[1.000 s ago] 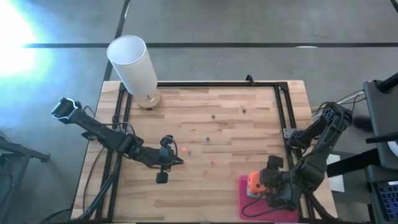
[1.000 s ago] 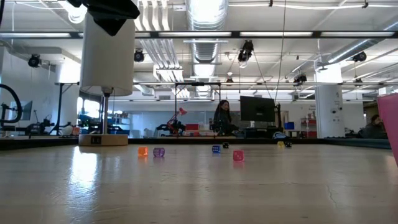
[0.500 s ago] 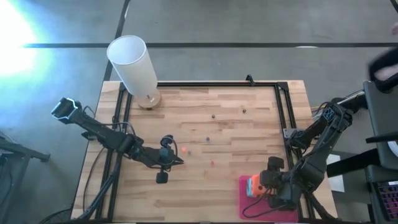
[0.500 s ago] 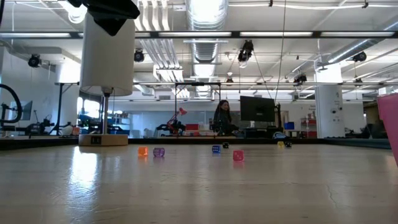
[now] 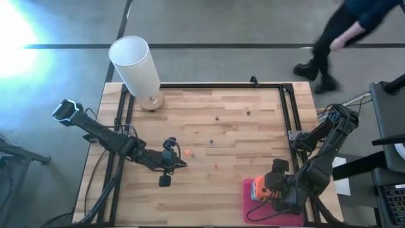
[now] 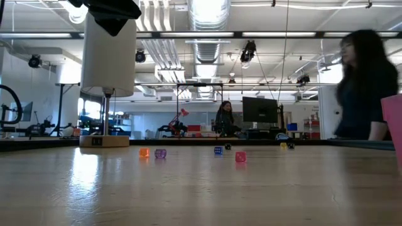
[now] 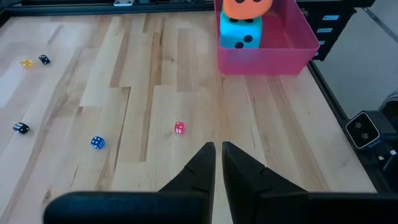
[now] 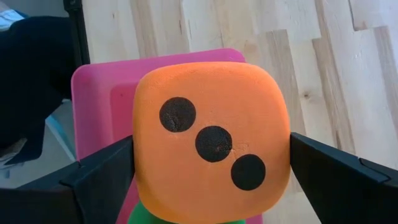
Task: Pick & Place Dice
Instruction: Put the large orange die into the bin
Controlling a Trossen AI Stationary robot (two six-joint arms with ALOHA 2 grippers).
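Note:
My right gripper (image 5: 259, 189) hangs over the pink tray (image 5: 249, 208) near the table's near right corner, open around the orange die (image 8: 211, 143), whose three-pip face is turned up. In the left wrist view the orange die (image 7: 246, 6) stands directly over the teal die (image 7: 240, 32) inside the tray (image 7: 261, 59). A green die (image 8: 186, 216) peeks out below the orange one. My left gripper (image 7: 217, 151) is shut and empty, high over the boards left of centre (image 5: 180, 163). My right gripper has the orange die between its two fingers (image 8: 102, 171), one at each opposite side face (image 8: 142, 155). The fingers come from above, pointing down. The die is upright over the tray; whether it rests on the die beneath, I cannot tell.
Tiny dice are scattered on the boards: red (image 7: 179, 127), blue (image 7: 97, 142), black (image 7: 20, 127), black (image 7: 44, 60), yellow (image 7: 25, 63). A tall white cylinder (image 5: 136, 66) stands on a round base at the far left corner. A person (image 5: 342, 31) walks past beyond the far right corner.
Both arms have kept still. A person has walked into view beyond the table's far right corner.

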